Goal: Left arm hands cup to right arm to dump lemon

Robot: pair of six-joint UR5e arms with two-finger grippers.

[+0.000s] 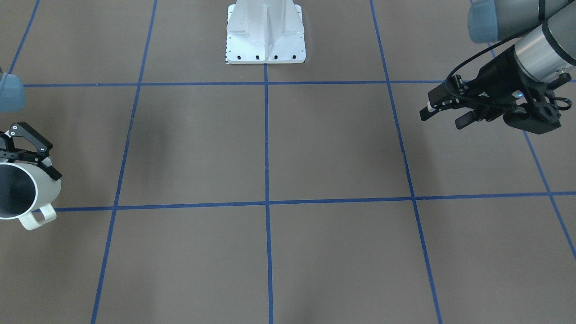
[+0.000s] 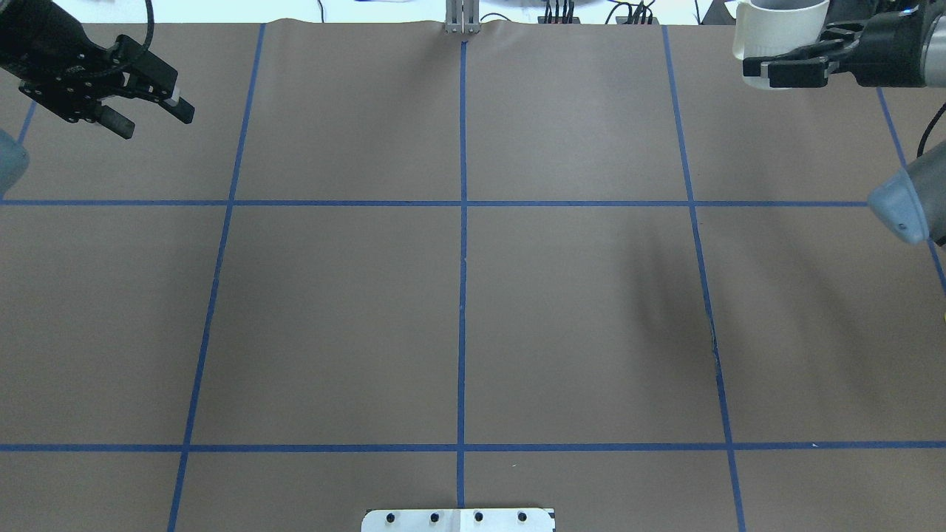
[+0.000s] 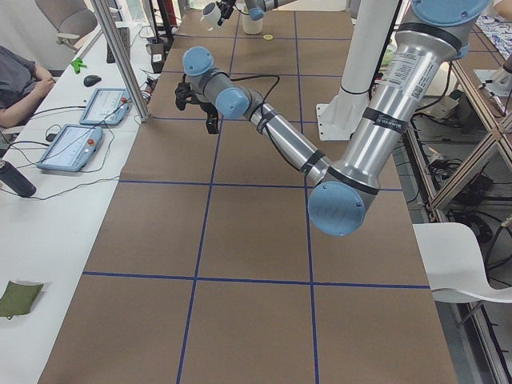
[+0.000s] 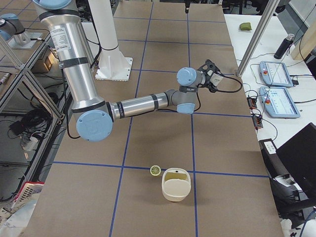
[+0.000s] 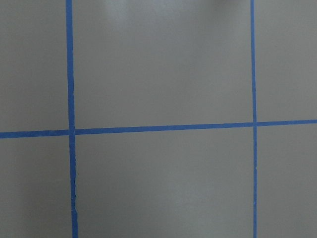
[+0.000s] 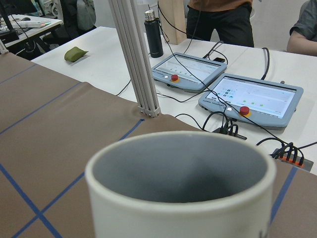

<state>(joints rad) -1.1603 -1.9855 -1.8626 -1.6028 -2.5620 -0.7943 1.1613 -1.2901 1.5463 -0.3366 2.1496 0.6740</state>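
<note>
The white cup [image 1: 20, 191] with a grey inside and a loop handle is tipped over in the air, and my right gripper [image 2: 761, 70] is shut on its wall. It shows at the far right corner in the overhead view as the cup [image 2: 776, 29]. The right wrist view is filled by the cup [image 6: 183, 198], and no lemon shows inside it. A lemon [image 4: 155, 170] slice lies on the table. My left gripper [image 1: 443, 118] hangs open and empty over the far left of the table, also seen as the left gripper [image 2: 155, 122].
A cream tub [image 4: 175, 185] stands beside the lemon slice. The white robot pedestal [image 1: 265, 31] sits at mid-table. Beyond the far edge are a metal post [image 6: 136, 64], control tablets [image 6: 252, 96], a bottle [image 6: 153, 32] and seated people.
</note>
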